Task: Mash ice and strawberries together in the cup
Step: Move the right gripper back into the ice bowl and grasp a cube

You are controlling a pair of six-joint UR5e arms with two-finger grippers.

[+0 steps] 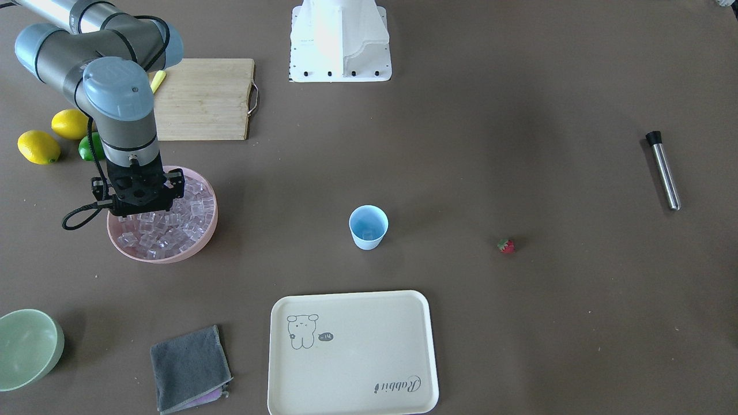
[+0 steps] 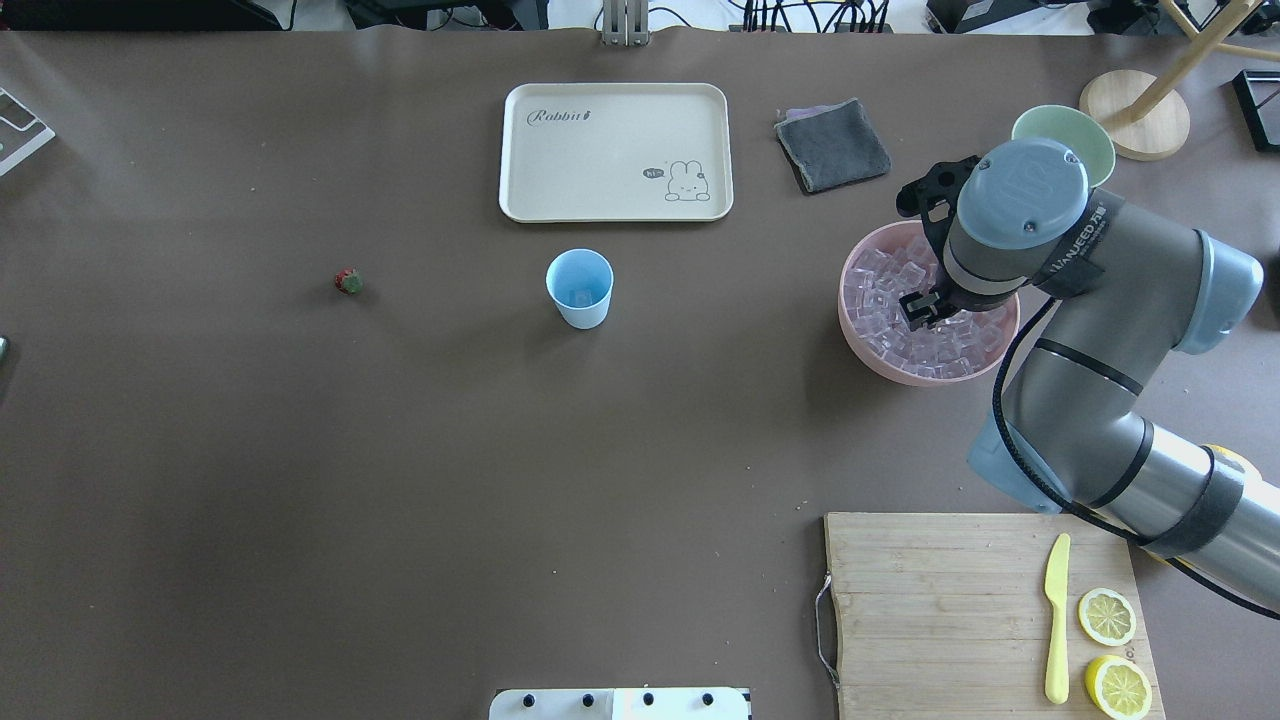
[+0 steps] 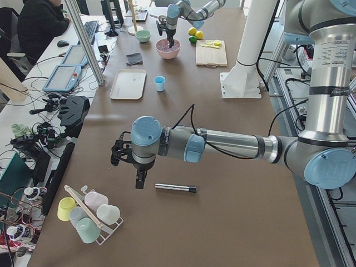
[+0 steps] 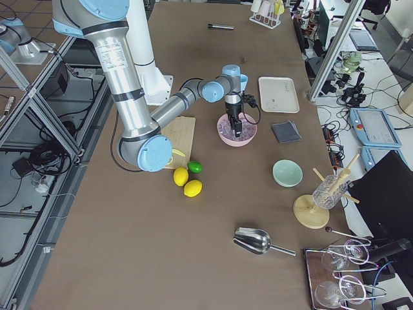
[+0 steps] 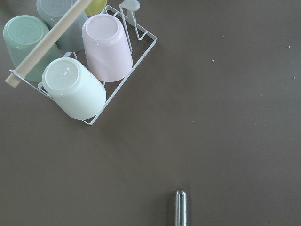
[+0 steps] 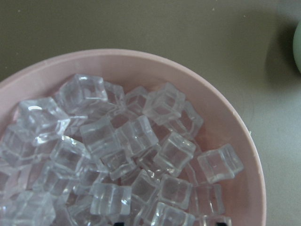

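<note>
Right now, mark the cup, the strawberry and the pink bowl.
cup (image 1: 368, 226), front-facing view, its inside.
strawberry (image 1: 506, 246), front-facing view, red body.
pink bowl (image 6: 141, 66), right wrist view, bare inner wall.

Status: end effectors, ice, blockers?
Right end effector in ice bowl, grip unclear. Left end effector near steel muddler. Strawberry outside cup. No blockers.

Silver-grey arms (image 2: 1090, 330), pale-blue joint caps (image 2: 1030, 185), black right gripper (image 2: 920, 310) and cable (image 2: 996, 405).
</note>
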